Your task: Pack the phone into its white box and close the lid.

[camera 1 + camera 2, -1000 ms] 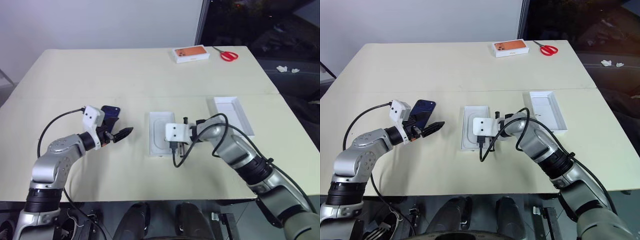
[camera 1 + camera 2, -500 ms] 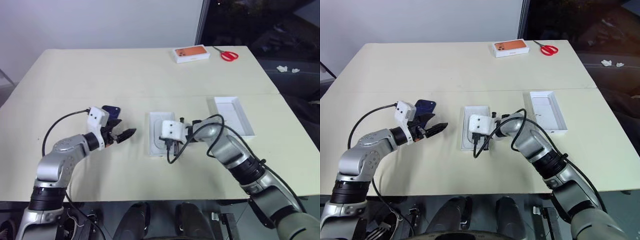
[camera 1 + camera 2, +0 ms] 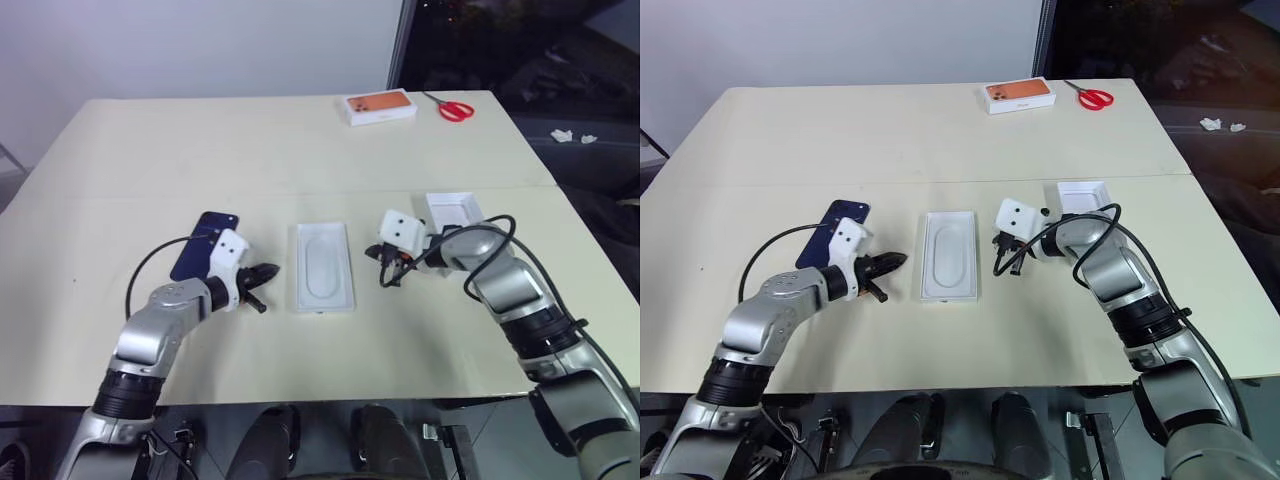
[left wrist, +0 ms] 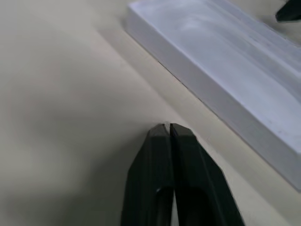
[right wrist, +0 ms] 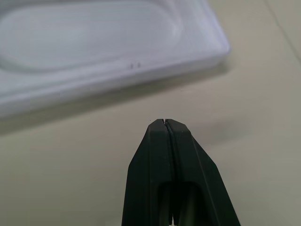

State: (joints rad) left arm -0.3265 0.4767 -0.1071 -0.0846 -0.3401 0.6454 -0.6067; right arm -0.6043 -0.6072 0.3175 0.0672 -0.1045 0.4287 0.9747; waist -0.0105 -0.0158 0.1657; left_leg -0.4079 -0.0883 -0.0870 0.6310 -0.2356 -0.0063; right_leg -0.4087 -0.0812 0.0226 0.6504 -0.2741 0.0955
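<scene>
The phone [image 3: 204, 246] lies flat on the table [image 3: 300, 150], long axis running away from the robot, just behind the empty, clenched left gripper [image 3: 262, 274]; the right gripper [image 3: 386, 272], also clenched, sits well apart.

Pale cream table [image 3: 300, 150], seam running across its middle. 5 things lie on it. Far edge, right of centre: white box w/ orange picture [image 3: 380, 107], red-handled scissors [image 3: 455, 109] just beside it, further right. Near half, left: dark navy phone [image 3: 198, 253], flat, angled. Centre: thin white insert w/ oval recess [image 3: 324, 266], lengthwise front-to-back, apart from the phone. Right of that: white open tray [image 3: 455, 209], partly hidden behind an arm, inside plain white as far as visible. Right arm's black cable [image 3: 1011, 262] hangs above the table btw insert & tray.
</scene>
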